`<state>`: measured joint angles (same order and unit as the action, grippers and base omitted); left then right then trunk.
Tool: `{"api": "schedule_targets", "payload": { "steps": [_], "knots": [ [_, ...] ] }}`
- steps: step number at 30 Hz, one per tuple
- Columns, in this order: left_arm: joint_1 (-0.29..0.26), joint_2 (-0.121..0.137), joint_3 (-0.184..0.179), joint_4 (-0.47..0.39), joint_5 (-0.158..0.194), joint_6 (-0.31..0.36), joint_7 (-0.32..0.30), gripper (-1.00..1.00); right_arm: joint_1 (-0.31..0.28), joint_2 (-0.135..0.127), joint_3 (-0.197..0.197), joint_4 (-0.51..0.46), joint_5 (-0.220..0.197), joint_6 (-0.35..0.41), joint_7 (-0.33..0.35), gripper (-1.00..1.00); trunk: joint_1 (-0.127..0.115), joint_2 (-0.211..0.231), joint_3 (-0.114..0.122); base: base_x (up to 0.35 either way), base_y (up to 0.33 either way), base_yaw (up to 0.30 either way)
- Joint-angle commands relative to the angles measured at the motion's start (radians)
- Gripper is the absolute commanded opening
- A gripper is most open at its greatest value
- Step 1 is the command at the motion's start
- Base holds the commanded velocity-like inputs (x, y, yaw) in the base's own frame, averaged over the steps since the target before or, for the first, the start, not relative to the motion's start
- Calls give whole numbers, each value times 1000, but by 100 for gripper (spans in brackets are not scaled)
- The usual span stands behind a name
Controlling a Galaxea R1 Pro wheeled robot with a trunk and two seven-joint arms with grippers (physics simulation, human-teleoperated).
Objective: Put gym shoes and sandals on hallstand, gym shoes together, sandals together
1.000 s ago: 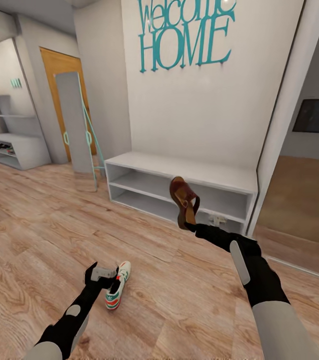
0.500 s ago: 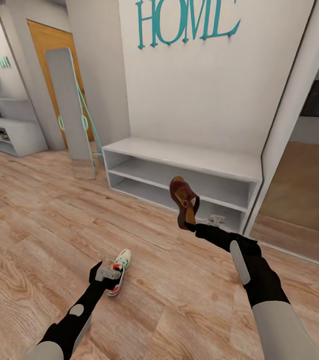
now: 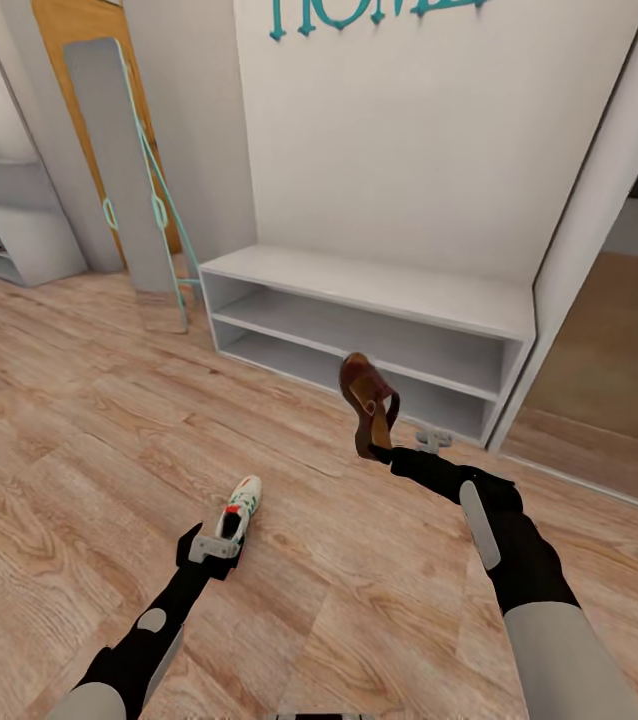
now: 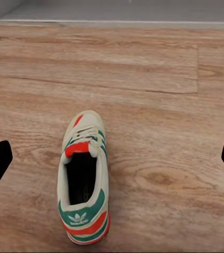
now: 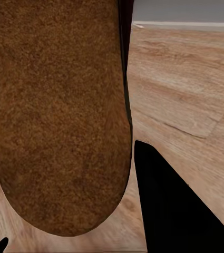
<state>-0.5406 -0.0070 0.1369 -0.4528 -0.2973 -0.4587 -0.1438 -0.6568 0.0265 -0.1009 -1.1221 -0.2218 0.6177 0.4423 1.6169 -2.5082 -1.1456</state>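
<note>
One gym shoe (image 3: 238, 505) lies on the corridor floor (image 3: 69, 440) at lower centre-left. One sandal (image 3: 366, 402) is held up in the right end effector at mid-frame, right of centre. One hallstand (image 3: 369, 320) with two open shelves sits at centre; a second grey shelf unit (image 3: 14, 240) is at the far left edge, holding dark items too small to count. One leaning mirror (image 3: 109, 160) is at upper left. Two end effectors: left (image 3: 214, 548), right (image 3: 384, 452).

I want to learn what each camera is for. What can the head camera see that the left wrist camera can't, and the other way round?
Head view alone: the sandal held up in the right tool, the hallstand, a standing mirror.
Left wrist view alone: a close look into the gym shoe, with its heel logo and laces.
Both: that gym shoe lying on the wood floor, and the open left tool.
</note>
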Motion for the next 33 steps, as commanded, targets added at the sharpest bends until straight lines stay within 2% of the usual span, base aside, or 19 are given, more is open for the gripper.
{"api": "schedule_targets", "payload": {
  "steps": [1,10,15,16,22,30,33],
  "knots": [
    [-1,-1,9,0,-2,-4,-8,100,0,1,-3,-1,-10,10,1,-100,0,-1,-6,0,0,0],
    [-1,-2,10,-17,3,-10,-8,100,-1,1,-2,-1,-10,10,1,-100,4,-3,-56,0,0,0],
    [-2,-2,10,-50,3,-35,-8,100,-1,2,-2,-1,-11,10,1,-100,6,-4,-84,0,0,0],
    [-2,-1,10,-53,3,-59,-8,100,-1,3,-2,-1,-11,10,1,-100,7,-4,-89,0,0,0],
    [-2,-1,10,-52,4,-74,-8,100,0,3,-2,-1,-10,10,1,-100,10,-6,-122,0,0,33],
    [-2,-2,10,-52,5,-76,-8,100,-1,3,-2,-1,-10,10,1,-100,10,-6,-126,0,0,36],
    [-2,-2,10,-52,6,-76,-8,100,-1,3,-2,-1,-10,10,1,-100,11,-6,-141,0,0,132]
  ]
}}
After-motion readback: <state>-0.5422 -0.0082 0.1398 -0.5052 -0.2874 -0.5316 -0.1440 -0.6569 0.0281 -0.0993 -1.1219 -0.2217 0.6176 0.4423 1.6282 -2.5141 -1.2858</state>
